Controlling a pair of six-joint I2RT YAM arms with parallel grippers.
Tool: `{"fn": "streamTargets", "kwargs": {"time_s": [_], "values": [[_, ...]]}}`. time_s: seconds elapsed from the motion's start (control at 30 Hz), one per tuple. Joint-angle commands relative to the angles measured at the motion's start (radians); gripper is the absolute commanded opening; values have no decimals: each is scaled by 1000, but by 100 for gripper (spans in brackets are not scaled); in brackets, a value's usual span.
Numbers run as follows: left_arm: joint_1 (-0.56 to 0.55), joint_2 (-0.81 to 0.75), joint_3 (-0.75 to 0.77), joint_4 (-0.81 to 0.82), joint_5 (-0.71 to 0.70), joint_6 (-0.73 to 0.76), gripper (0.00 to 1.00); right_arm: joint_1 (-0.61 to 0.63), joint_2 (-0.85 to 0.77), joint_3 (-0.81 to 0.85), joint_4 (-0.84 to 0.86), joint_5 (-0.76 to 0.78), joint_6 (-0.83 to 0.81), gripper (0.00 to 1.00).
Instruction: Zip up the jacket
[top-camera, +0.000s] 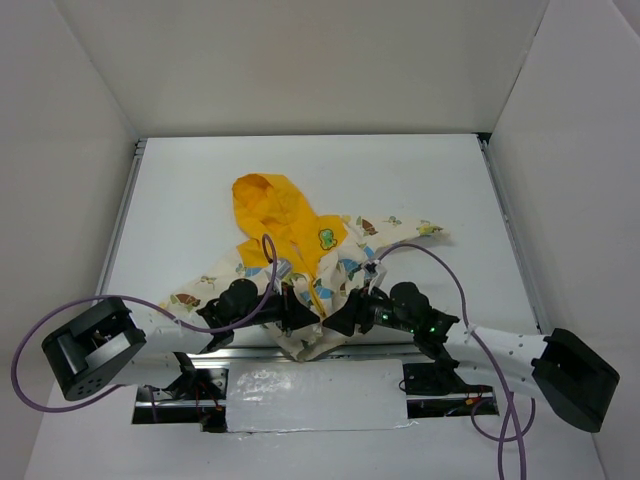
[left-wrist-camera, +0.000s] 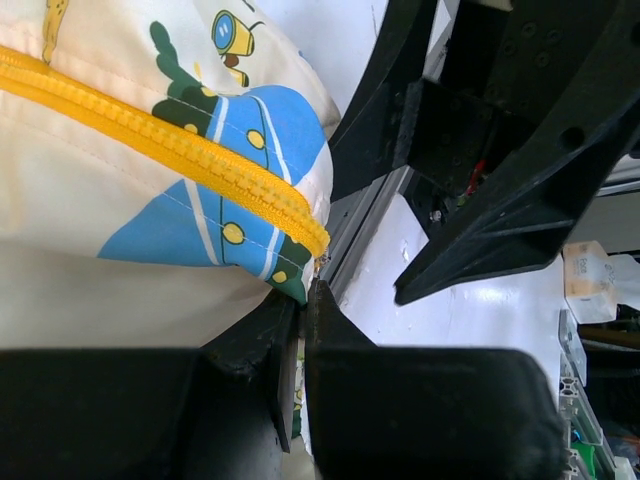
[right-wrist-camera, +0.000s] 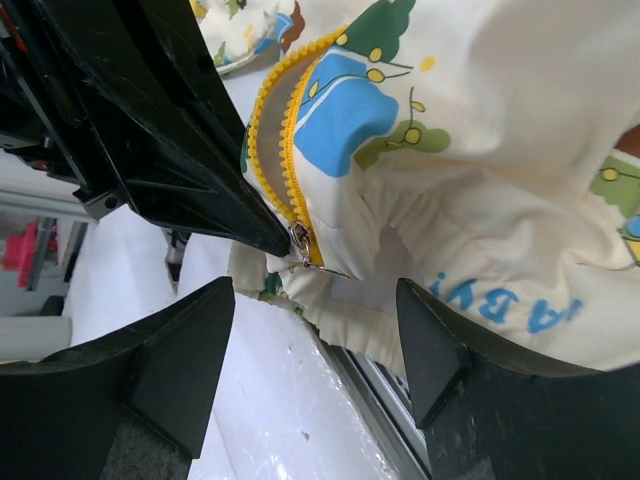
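Note:
The jacket (top-camera: 335, 240) lies on the white table with its yellow hood (top-camera: 268, 205) at the far end and its bottom hem drawn over the near edge. My left gripper (left-wrist-camera: 305, 292) is shut on the jacket's hem corner, right at the lower end of the yellow zipper (left-wrist-camera: 200, 165). My right gripper (right-wrist-camera: 315, 295) stands open just beside it, its fingertips on either side of the hem below the small metal zipper slider (right-wrist-camera: 300, 240), touching nothing. In the top view, the left gripper (top-camera: 290, 312) and right gripper (top-camera: 342, 318) meet at the hem.
A metal rail (top-camera: 250, 350) runs along the table's near edge under the hem. A shiny taped sheet (top-camera: 310, 385) lies between the arm bases. Purple cables (top-camera: 440, 262) loop over both arms. White walls enclose the table on three sides.

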Motion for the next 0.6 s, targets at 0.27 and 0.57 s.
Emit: {"fn": "streamTargets", "kwargs": {"time_s": [0.27,0.57], "values": [[-5,4,47,40,23,11,0,58,112,2,210,-16,21,69],[-5,13,48,55,29,6,0,73,111,-23,250,24,21,65]]}}
